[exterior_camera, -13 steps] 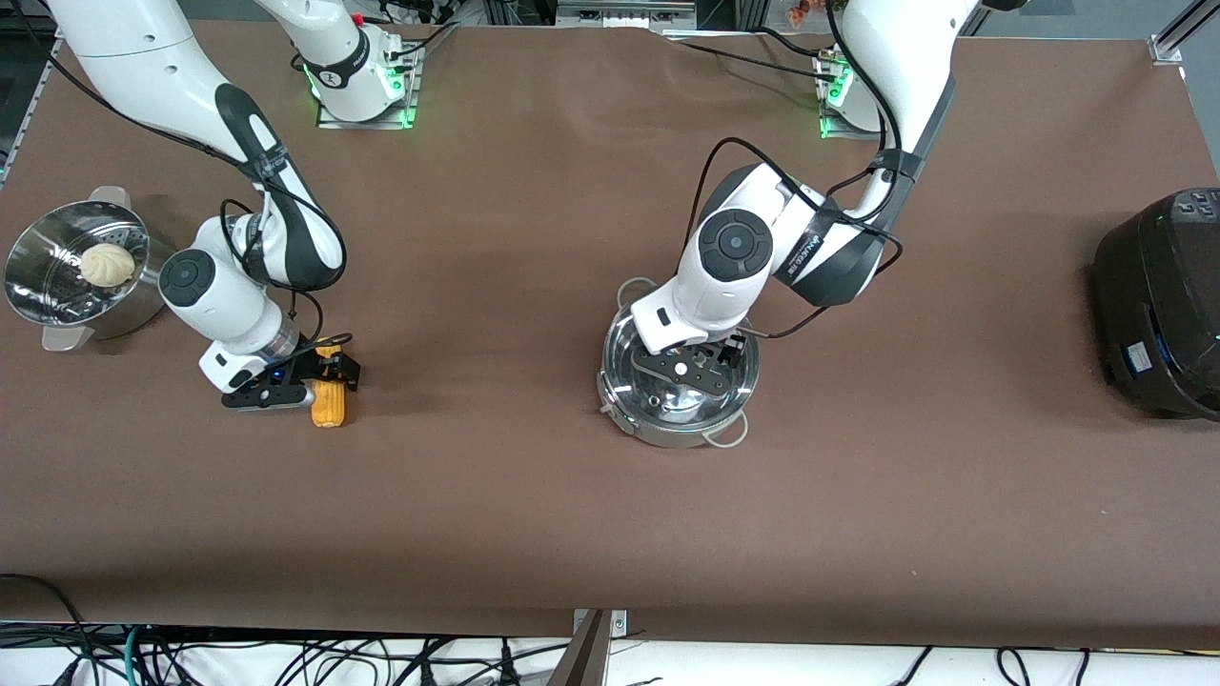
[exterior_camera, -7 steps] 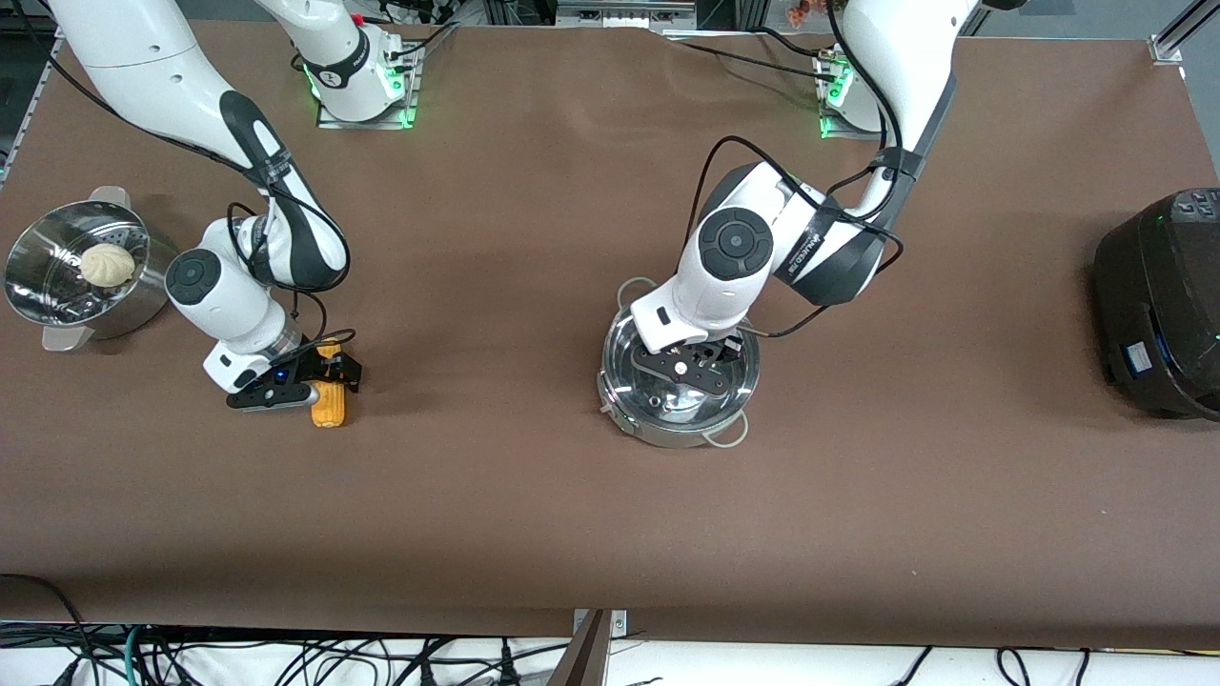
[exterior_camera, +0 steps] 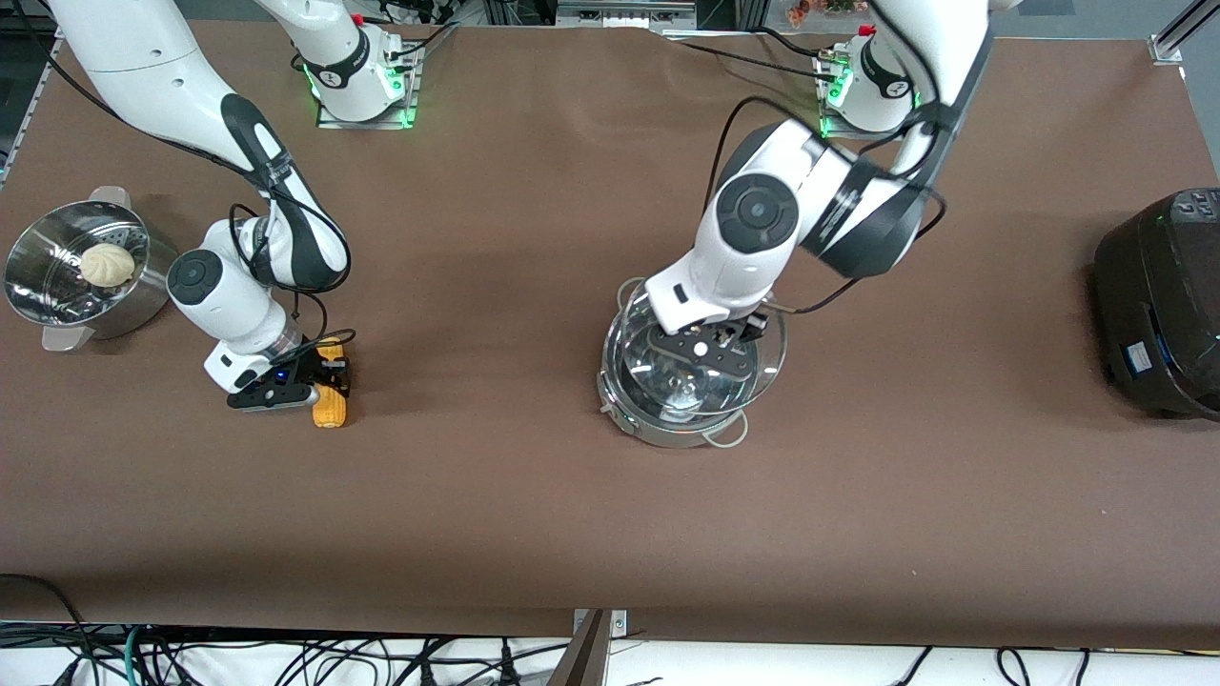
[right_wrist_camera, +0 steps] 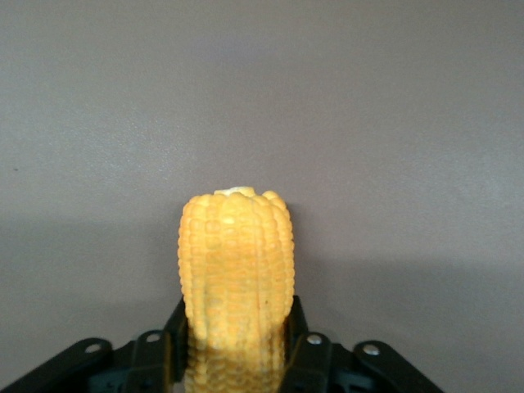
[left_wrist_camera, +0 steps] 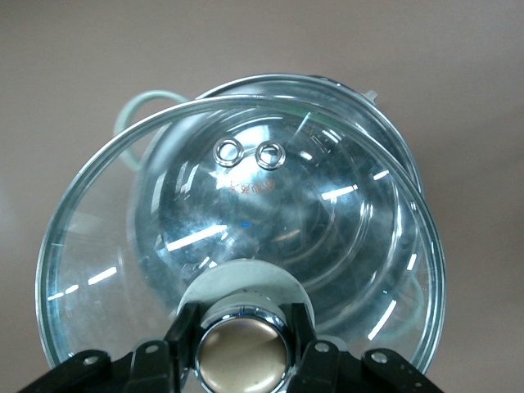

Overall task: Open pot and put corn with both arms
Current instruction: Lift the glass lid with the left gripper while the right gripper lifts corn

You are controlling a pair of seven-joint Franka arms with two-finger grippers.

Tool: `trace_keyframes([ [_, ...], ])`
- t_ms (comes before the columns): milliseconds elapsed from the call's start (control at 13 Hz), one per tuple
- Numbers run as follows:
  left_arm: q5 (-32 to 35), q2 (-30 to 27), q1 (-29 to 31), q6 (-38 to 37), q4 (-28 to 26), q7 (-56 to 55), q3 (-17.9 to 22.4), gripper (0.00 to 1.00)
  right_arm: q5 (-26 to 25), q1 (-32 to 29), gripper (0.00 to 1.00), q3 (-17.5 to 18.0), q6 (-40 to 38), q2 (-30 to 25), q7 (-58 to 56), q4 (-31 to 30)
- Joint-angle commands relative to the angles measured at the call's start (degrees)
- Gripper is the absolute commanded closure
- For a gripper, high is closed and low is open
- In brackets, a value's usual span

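Mid-table, toward the left arm's end, sat the pot [exterior_camera: 679, 419], steel, wire loop handles. Its glass lid [exterior_camera: 701, 348] was off the rim, raised and tilted above the pot's opening. Left gripper [exterior_camera: 710, 341] was over the pot with fingers [left_wrist_camera: 182, 329] clamped tight on the lid's copper-coloured knob [left_wrist_camera: 241, 348]; the left wrist view showed the knob pinched between both fingers and the pot's rim [left_wrist_camera: 393, 139] visible through and past the glass.

Well apart from the pot, toward the right arm's end, the corn [exterior_camera: 331, 398] lay on the brown table [exterior_camera: 534, 514]. Right gripper [exterior_camera: 324, 381] was down at the cob, fingers [right_wrist_camera: 296, 327] narrowed against both its sides, one end poking out past them; cob still on the table.

Farther from the pot than the corn, at the right arm's end, stood a steamer pot [exterior_camera: 81, 286] with a white bun [exterior_camera: 106, 264] inside. Black rice cooker [exterior_camera: 1158, 305] sat at the left arm's end.
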Motion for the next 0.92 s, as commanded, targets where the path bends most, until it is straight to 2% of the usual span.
trace_keyframes([
  [0, 0.3, -6.5, 3.32, -5.54, -0.66, -0.27, -0.02, 0.83, 0.66, -0.35, 0.81, 0.27, 0.96, -0.14, -1.65, -0.62],
  [77, 0.65, -7.9, 5.34, -8.51, -0.93, 0.52, 0.07, 0.83, 0.66, -0.35, 0.81, 0.27, 0.88, -0.23, -1.65, -0.62],
  [153, 1.09, -8.79, 7.8, -10.81, -1.02, 3.31, 0.07, 0.89, 0.66, -0.35, 0.81, 0.27, 0.53, -0.57, -1.65, -0.62],
  [307, 1.27, -9.15, 14.29, -11.44, -1.72, 8.15, 0.16, 0.9, 0.66, -0.26, 0.81, 0.36, -3.23, -3.11, -1.48, -0.18],
  [537, 2.14, -7.66, 21.34, -10.75, -3.3, 12.82, 0.33, 0.9, 0.84, -0.08, 0.8, 0.44, -18.58, -10.4, -0.17, 3.14],
  [690, 7.4, -5.82, 22.23, -9.09, -4.43, 14.14, 0.16, 0.9, 0.84, 0.0, 0.79, 2.02, -31.84, -12.96, 3.51, 9.72],
  [843, 7.68, -6.24, 24.33, -1.55, -10.91, 14.67, 0.16, 0.89, 0.84, 0.0, 0.78, 3.25, -44.86, -13.67, 7.64, 17.97],
])
